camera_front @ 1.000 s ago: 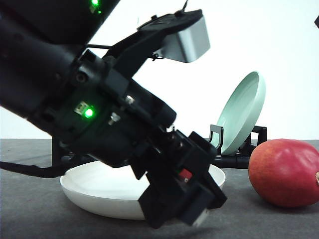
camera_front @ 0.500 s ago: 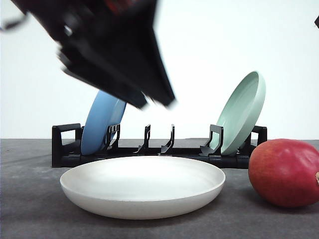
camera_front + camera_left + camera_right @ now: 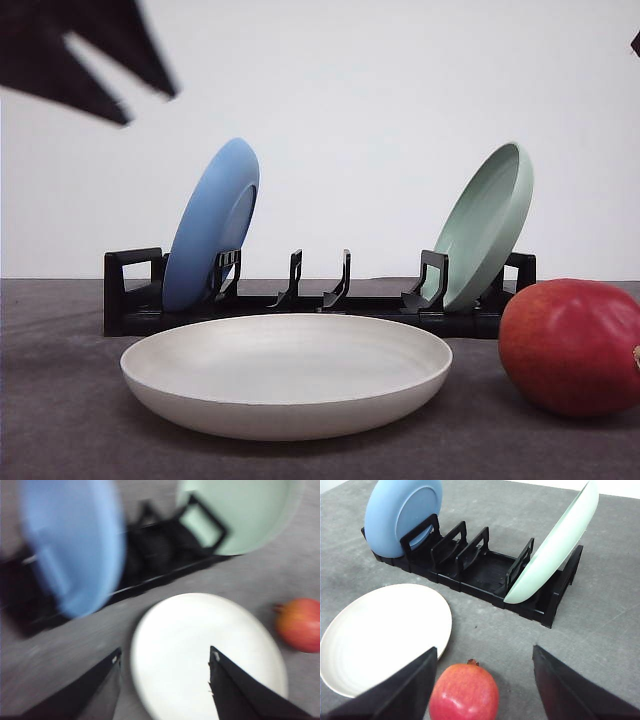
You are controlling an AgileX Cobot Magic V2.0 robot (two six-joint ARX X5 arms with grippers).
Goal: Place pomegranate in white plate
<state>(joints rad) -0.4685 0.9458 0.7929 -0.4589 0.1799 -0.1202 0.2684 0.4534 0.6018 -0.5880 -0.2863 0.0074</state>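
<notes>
**A:** What's sitting nearest us right now?

**B:** One wide, shallow off-white round plate [image 3: 286, 375] is lying flat on the grey table [image 3: 60, 420], and one round glossy red pomegranate [image 3: 570, 346] is resting on the table just beside its right rim, not touching it.

**A:** And behind them?

**B:** One black slotted plastic rack [image 3: 320, 296] is holding two plates on edge: one blue round plate [image 3: 210, 224] at the left end, one pale green round plate [image 3: 487, 224] at the right.

**A:** The grippers?

**B:** The right gripper [image 3: 484, 680] is hanging spread wide over the pomegranate [image 3: 464, 691], empty. The left gripper [image 3: 165, 682], blurred, is also spread apart above the white plate [image 3: 200, 645], gripping nothing.
</notes>
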